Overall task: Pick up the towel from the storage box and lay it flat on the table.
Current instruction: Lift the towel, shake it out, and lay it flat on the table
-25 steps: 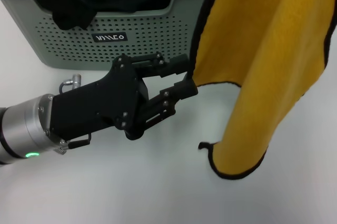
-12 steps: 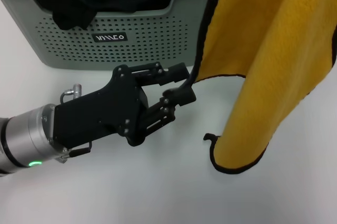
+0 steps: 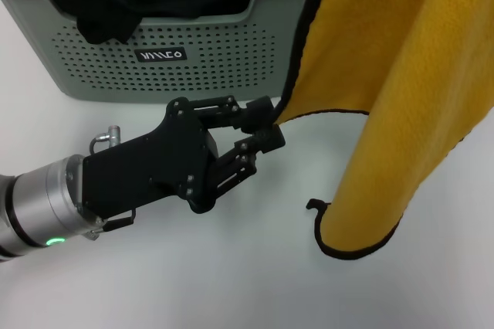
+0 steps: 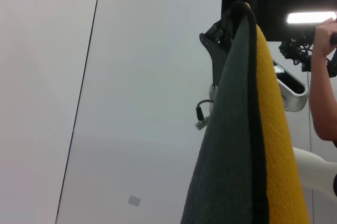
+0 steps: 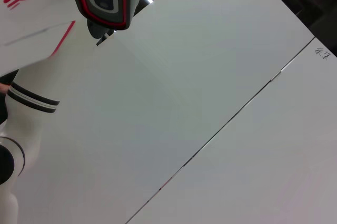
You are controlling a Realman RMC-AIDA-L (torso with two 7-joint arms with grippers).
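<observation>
Here the towel (image 3: 394,89) hangs clear of the storage box (image 3: 170,51), yellow face toward the head camera, its lowest corner near the table (image 3: 193,283) — held from above by something out of view. The left gripper (image 3: 261,124) sits just in front of the box, its fingers part open at the towel's black-bound edge. The right gripper is not in view. The risk, I judge, is that a thin edge grip slips as the cloth is spread, leaving the towel folded rather than flat.
</observation>
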